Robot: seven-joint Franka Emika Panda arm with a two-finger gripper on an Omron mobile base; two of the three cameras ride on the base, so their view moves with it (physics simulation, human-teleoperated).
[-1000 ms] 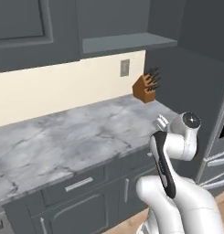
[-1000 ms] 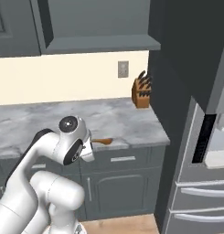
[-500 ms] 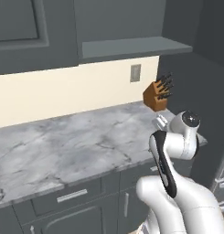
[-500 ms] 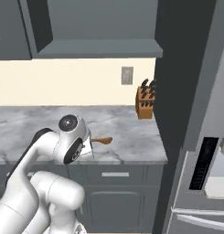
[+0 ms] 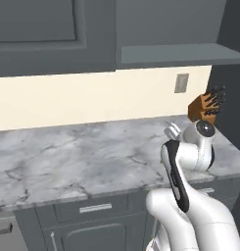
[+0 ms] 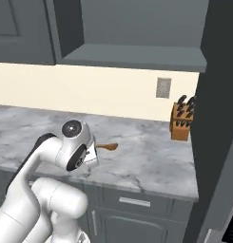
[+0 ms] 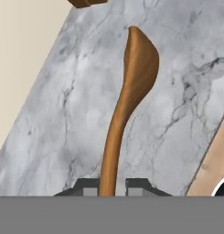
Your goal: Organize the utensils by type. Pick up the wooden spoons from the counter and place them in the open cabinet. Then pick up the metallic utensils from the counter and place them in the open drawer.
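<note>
My gripper is shut on the handle of an orange-brown wooden spoon, held a little above the marble counter. In the right base view the wooden spoon sticks out to the right of the gripper, over the counter. The gripper is raised above the counter in the left base view. The open cabinet with its lighter shelf hangs above and behind the arm. The metallic utensils and the drawer are out of view.
A brown knife block with black handles stands at the counter's right end, also seen as the knife block beside a tall dark panel. A wall outlet sits above it. Closed lower drawer fronts run under the counter edge.
The base has moved, so the whole scene has shifted to the right in both base views. The arm keeps its pose with the spoon still gripped.
</note>
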